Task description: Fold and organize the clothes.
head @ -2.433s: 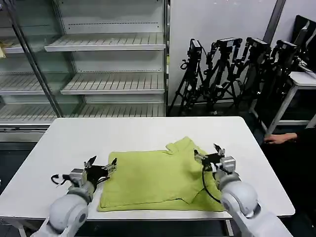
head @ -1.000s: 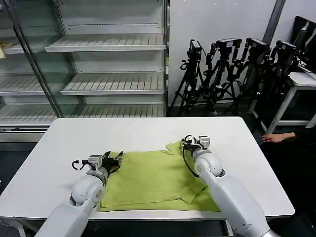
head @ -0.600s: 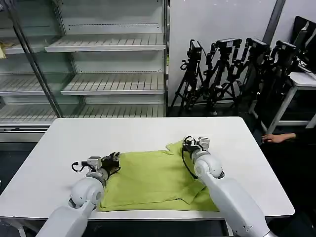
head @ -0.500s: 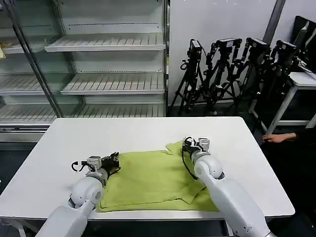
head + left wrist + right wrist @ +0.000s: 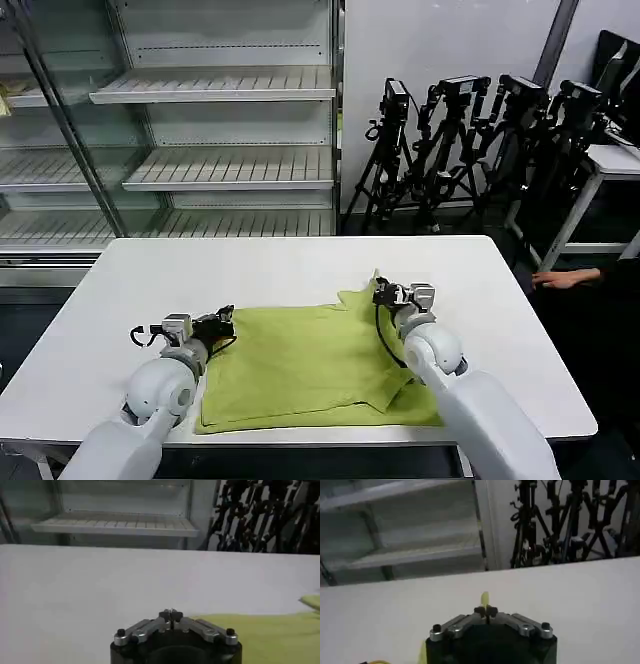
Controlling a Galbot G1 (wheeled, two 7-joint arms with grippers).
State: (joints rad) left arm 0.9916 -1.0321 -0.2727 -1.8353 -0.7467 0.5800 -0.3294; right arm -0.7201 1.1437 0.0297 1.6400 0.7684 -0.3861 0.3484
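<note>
With the T-shirt (image 5: pixel 310 365) lying flat on the table (image 5: pixel 280 265) and each closed gripper, left (image 5: pixel 222 322) and right (image 5: pixel 381 293), pinching a far corner, the thin bite could slip out mid-fold, leaving it crooked

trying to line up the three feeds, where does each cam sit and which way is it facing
Head view: high on the robot, looking forward and down at the white table and T-shirt; both arms and the left pincer and right pincer show.
Left wrist view: behind the left pincer, low, facing the shelves.
Right wrist view: behind the right pincer, which pinches the shirt.
Shared: table, shelves, tripods.
</note>
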